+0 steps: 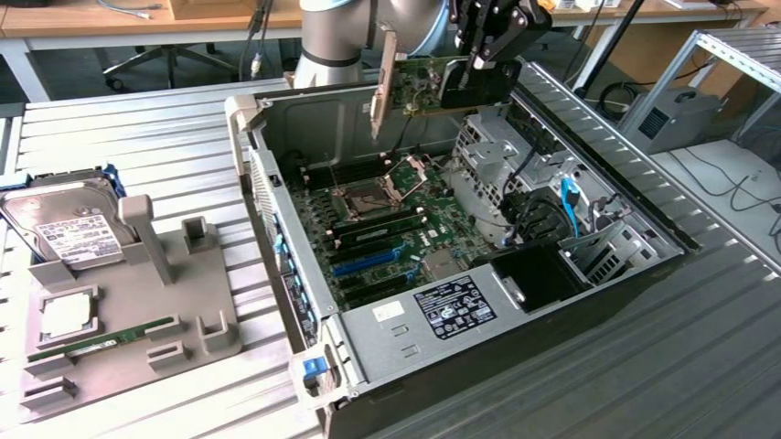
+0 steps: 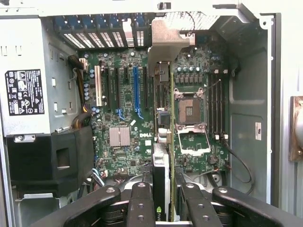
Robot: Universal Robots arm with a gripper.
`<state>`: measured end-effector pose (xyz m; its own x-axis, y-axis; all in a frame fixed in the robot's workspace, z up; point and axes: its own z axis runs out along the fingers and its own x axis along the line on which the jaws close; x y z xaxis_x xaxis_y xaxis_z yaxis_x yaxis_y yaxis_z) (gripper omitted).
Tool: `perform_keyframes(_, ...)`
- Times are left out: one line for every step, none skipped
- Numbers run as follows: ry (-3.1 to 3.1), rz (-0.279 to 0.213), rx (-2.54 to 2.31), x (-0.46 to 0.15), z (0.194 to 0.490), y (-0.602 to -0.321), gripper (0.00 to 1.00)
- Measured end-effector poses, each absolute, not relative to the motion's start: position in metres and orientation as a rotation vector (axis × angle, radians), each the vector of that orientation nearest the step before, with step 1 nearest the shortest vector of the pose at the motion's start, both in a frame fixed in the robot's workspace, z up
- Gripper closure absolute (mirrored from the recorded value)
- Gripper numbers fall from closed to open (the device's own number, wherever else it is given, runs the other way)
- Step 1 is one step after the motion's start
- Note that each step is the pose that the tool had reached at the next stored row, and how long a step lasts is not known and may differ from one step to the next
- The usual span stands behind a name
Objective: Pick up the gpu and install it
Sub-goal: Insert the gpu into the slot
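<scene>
The gpu, a green card with a black cooler and a metal bracket at one end, hangs in the air above the back of the open computer case. My gripper is shut on its upper edge. In the wrist view the gpu shows edge-on between the black fingers, its bracket pointing toward the case's slot openings. Below it lies the motherboard with a blue slot and black slots beside it. The card touches no slot.
A grey fixture at the exterior view's left carries a silver hard drive, a memory stick and a processor. Inside the case are the open CPU socket, the power supply and a drive cage.
</scene>
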<state>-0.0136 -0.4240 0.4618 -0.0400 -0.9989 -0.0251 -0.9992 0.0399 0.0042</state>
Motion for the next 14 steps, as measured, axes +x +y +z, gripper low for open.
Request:
perform_keyframes(2.254,0.032,-2.166,-0.015,0.462,-0.424,0.73)
perform_keyframes(2.254,0.032,-2.166,-0.016,0.462,-0.424,0.73)
perform_keyframes(2.254,0.032,-2.166,-0.017,0.462,-0.424,0.73)
perform_keyframes(2.254,0.032,-2.166,-0.018,0.462,-0.424,0.73)
perform_keyframes(2.254,0.032,-2.166,-0.019,0.462,-0.424,0.73)
perform_keyframes(2.254,0.032,-2.166,-0.020,0.462,-0.423,0.73)
perform_keyframes(2.254,0.032,-2.166,-0.022,0.462,-0.423,0.73)
perform_keyframes(2.254,0.032,-2.166,-0.023,0.462,-0.423,0.73)
perform_keyframes(2.254,0.032,-2.166,-0.024,0.462,-0.423,0.73)
perform_keyframes(2.255,0.032,-2.166,-0.025,0.462,-0.423,0.73)
perform_keyframes(2.255,0.032,-2.166,-0.026,0.462,-0.423,0.73)
perform_keyframes(2.254,0.032,-2.166,-0.028,0.462,-0.423,0.73)
perform_keyframes(2.255,0.032,-2.166,-0.029,0.462,-0.423,0.73)
perform_keyframes(2.255,0.032,-2.166,-0.030,0.462,-0.423,0.73)
